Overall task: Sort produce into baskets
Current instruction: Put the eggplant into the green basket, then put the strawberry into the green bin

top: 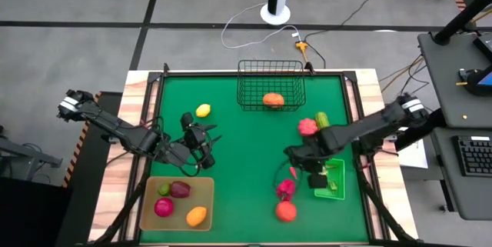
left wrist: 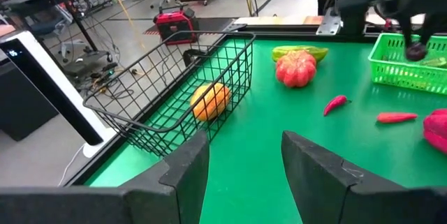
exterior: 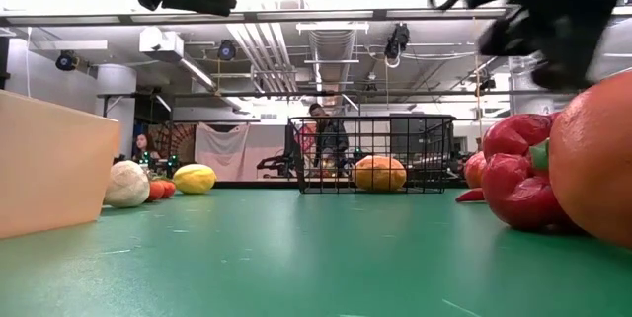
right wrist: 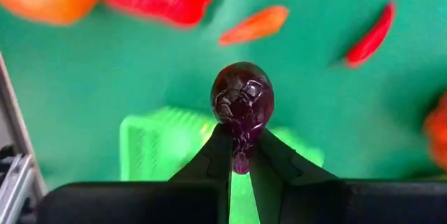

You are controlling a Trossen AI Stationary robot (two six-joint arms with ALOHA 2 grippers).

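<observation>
I see black wire mesh on the basket (left wrist: 183, 98), a glossy purple fruit (right wrist: 242, 102), and matt green tabletop (top: 246, 135).

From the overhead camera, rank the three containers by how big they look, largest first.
1. Tan tray
2. Black wire basket, nearly as large, so this order is unsure
3. Green bin, clearly smallest, though the right gripper partly hides it

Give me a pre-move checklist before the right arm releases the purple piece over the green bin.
1. Grip: right end effector shut on the purple piece. Ok.
2. Position: green bin lies below the piece. Ok.
3. Exact centring over the bin opening: cannot tell.
4. Room in the bin: its floor is mostly hidden. Cannot tell.
5. Left end effector open, empty, apart near the tan tray. Ok.
</observation>
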